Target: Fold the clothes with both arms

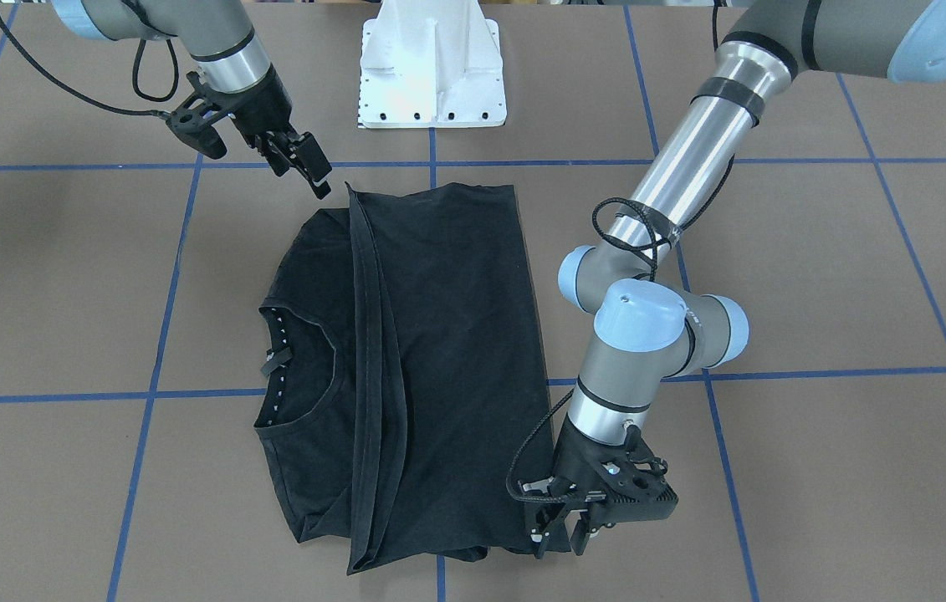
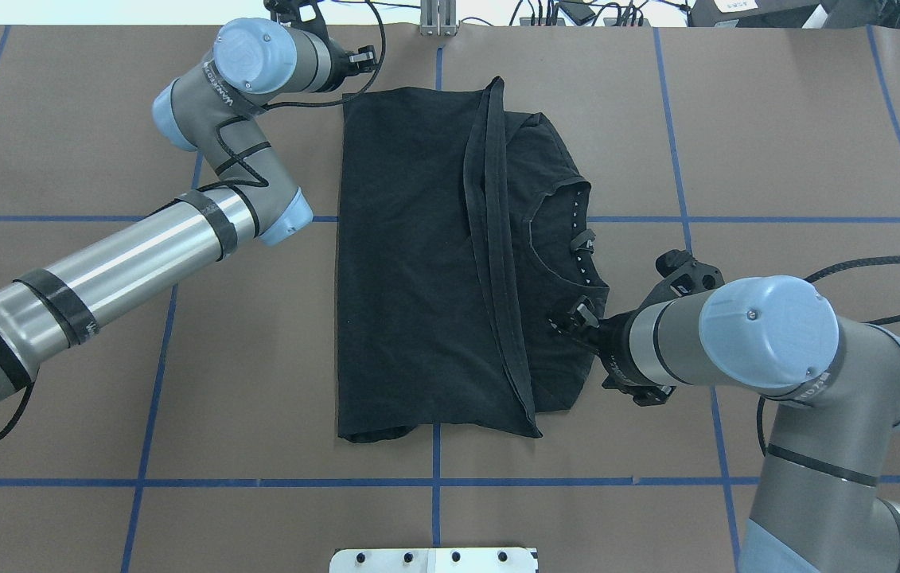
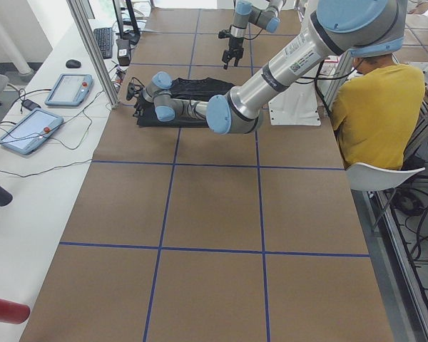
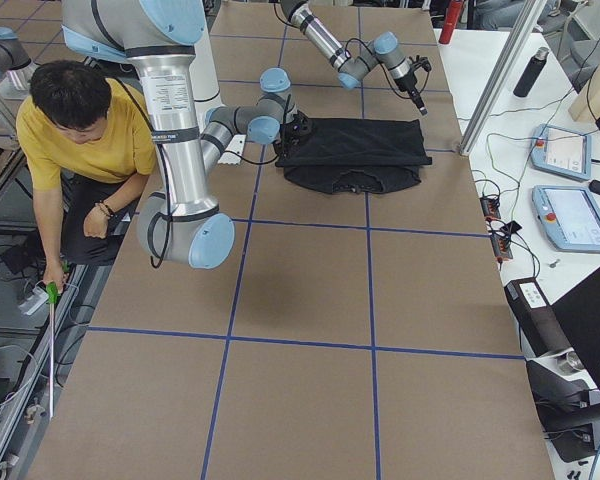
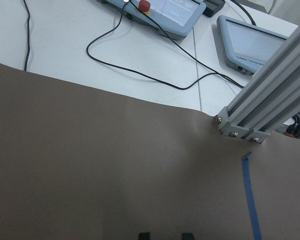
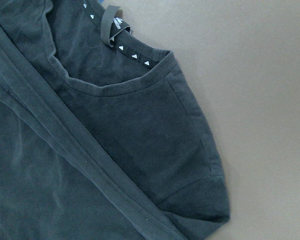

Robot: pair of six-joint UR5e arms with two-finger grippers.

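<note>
Since the black T-shirt (image 2: 410, 263) lies straight out from the white pedestal (image 2: 434, 559), with its long axis running away from it and the collar (image 1: 337, 364) turned to my right, each end has its own nearer arm. My left gripper (image 1: 560, 531) sits at the corner farthest from the pedestal, its fingers apart and empty. My right gripper (image 1: 301, 163) hovers by the collar-side corner nearest the pedestal, wide open and holding nothing. I judge the far end is the left's to lift.
</note>
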